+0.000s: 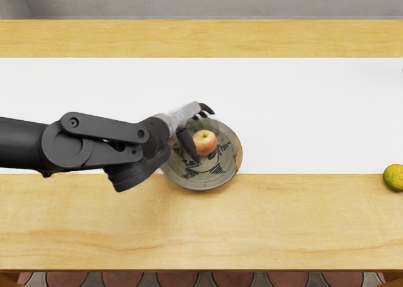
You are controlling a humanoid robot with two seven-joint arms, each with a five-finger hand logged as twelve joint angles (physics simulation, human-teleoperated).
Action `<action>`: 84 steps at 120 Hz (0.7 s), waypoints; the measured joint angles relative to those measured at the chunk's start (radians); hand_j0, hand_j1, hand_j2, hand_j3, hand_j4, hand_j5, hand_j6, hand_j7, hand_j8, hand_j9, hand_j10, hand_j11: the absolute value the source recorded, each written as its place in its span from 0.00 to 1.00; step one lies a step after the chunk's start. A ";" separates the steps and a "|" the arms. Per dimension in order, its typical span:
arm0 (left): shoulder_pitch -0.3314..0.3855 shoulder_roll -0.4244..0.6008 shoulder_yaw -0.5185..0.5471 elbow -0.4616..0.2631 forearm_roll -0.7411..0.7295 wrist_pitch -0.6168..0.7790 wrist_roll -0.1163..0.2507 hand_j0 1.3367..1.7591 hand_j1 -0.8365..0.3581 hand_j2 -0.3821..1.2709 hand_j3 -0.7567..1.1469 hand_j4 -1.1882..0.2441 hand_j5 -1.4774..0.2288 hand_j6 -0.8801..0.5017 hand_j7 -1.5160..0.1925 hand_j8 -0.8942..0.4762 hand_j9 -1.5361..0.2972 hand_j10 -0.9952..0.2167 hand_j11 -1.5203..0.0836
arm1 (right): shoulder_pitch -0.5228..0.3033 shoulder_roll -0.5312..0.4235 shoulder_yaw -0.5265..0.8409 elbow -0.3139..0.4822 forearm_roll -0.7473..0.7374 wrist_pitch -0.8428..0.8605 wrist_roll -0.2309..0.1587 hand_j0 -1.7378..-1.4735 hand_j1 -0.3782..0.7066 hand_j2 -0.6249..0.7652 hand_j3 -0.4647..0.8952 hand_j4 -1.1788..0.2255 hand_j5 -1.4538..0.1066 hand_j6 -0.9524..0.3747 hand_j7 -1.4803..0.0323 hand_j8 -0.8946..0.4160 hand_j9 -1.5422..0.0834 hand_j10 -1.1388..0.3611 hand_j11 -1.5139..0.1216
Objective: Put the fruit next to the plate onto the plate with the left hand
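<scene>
While spread-fingered, empty — one left robot hand, one apple on one plate.

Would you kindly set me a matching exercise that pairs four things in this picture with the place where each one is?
Things:
1. plate
2. apple
3. yellow-green fruit
4. left hand

Places:
A. at the picture's right edge
B. over the plate's left side, beside the apple
C. partly on the white strip, partly on the wooden tabletop
D. on the plate

Pairs: 1-C, 2-D, 3-A, 4-B
</scene>
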 joint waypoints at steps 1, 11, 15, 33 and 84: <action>0.000 0.003 -0.001 0.000 0.000 0.000 0.000 0.76 0.76 0.28 0.40 0.66 0.68 0.47 0.70 0.49 0.67 0.62 0.75 | 0.000 0.000 0.000 0.000 0.000 0.000 0.000 0.30 0.05 0.45 0.34 0.83 0.91 0.70 0.96 0.67 0.93 0.75 0.91; -0.002 0.033 -0.016 -0.004 -0.001 -0.004 0.001 0.76 0.83 0.26 0.40 0.71 0.74 0.52 0.76 0.54 0.72 0.68 0.81 | 0.000 0.000 0.000 0.000 0.000 0.000 0.000 0.30 0.05 0.45 0.34 0.83 0.91 0.70 0.96 0.67 0.93 0.75 0.91; -0.003 0.052 -0.025 -0.005 -0.001 -0.007 0.001 0.76 0.85 0.26 0.40 0.73 0.75 0.54 0.78 0.55 0.73 0.70 0.83 | 0.000 0.000 0.000 0.000 0.000 0.000 0.000 0.30 0.05 0.45 0.34 0.83 0.91 0.70 0.96 0.67 0.93 0.75 0.91; -0.002 0.159 -0.095 -0.009 0.001 -0.170 0.001 0.76 0.92 0.25 0.40 0.78 0.81 0.59 0.83 0.60 0.79 0.76 0.89 | 0.000 0.000 0.000 0.000 0.000 0.000 0.000 0.30 0.05 0.45 0.34 0.83 0.91 0.70 0.96 0.67 0.93 0.75 0.91; 0.006 0.631 -0.274 -0.038 0.002 -0.698 0.001 0.76 0.98 0.23 0.40 0.82 0.86 0.63 0.88 0.64 0.83 0.81 0.94 | 0.000 0.000 0.000 0.000 0.000 0.000 0.000 0.30 0.05 0.45 0.34 0.83 0.91 0.70 0.96 0.67 0.93 0.75 0.91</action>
